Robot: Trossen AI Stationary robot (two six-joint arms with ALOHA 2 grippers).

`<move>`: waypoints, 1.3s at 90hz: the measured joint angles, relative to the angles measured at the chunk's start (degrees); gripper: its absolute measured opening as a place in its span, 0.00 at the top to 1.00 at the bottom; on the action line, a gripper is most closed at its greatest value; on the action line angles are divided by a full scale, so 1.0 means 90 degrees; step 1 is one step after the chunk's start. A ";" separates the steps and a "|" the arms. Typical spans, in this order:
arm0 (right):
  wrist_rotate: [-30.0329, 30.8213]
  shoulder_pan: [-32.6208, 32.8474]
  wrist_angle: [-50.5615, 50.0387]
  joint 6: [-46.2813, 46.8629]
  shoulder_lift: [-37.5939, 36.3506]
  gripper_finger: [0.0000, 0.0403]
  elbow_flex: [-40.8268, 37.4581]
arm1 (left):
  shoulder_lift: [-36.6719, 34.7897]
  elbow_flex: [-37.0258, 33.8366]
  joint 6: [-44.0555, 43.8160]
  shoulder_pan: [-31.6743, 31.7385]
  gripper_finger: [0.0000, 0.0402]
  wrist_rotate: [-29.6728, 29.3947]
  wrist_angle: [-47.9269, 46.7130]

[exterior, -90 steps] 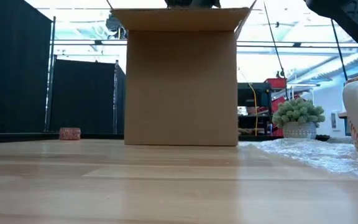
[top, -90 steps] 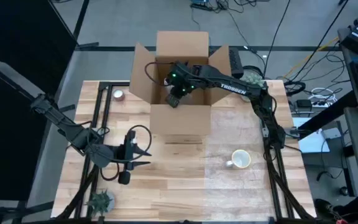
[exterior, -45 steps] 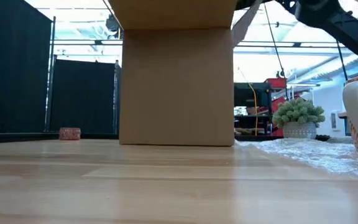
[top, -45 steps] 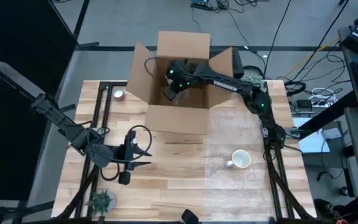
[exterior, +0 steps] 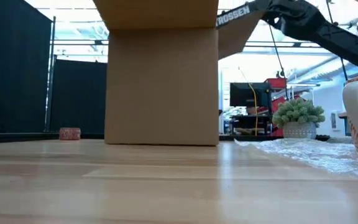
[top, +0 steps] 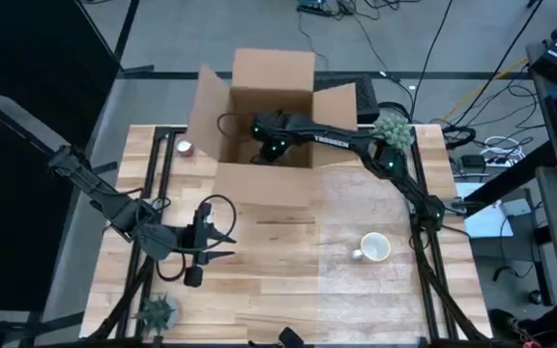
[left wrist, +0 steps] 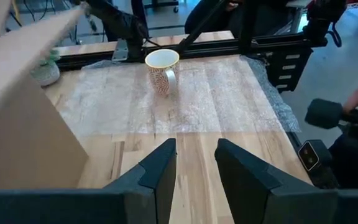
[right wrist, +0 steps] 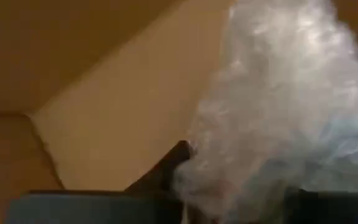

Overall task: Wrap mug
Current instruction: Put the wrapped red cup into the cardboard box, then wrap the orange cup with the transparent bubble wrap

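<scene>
A: What has changed since 1 second ago?

B: The cardboard box [top: 259,116] has slid toward the table's left side and far edge; in the low view its front face [exterior: 161,87] sits further left than it did. The right gripper [top: 271,150] is inside the box, and the right arm stretches further across than before. The left gripper [top: 222,243] has not moved.

A: What is the right claw doing?

B: Its wrist view shows a dark finger [right wrist: 166,171] beside a wad of bubble wrap [right wrist: 284,118] inside the box.

A: And the left?

B: Its fingers [left wrist: 160,174] are spread, resting over the bare wood at the table's left.

A: Where's the mug?

B: 1 mug [top: 373,247], upright on the bubble wrap sheet [top: 375,208] at the table's right, well apart from both grippers.

A: The count?

B: 1 box, 1 mug, 1 sheet, 2 small plants [top: 392,129] [top: 156,312], 1 tape roll [top: 184,147], 2 arms.
</scene>
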 joint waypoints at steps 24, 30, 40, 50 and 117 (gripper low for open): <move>-0.0317 0.0002 -0.0159 -0.0315 -0.0323 0.49 0.0010 | 0.0002 0.0000 0.0032 0.0000 0.74 0.0002 -0.0121; -0.0409 -0.0023 -0.0267 -0.0349 -0.0627 0.45 0.0010 | 0.0002 0.0000 0.0109 0.0000 0.74 0.0002 -0.0078; -0.0406 -0.0021 -0.0354 -0.0518 -0.1172 0.41 0.0012 | 0.0002 0.0000 0.0119 0.0005 0.74 0.0004 0.0012; -0.0401 0.0007 -0.0347 -0.0716 -0.1746 0.41 0.0012 | 0.0002 0.0000 0.0114 0.0021 0.74 -0.0020 -0.0001; 0.0993 0.4687 -0.3307 0.0491 -0.4238 0.41 0.0019 | 0.0127 0.0000 -0.0442 -0.0152 0.74 -0.0004 -0.0656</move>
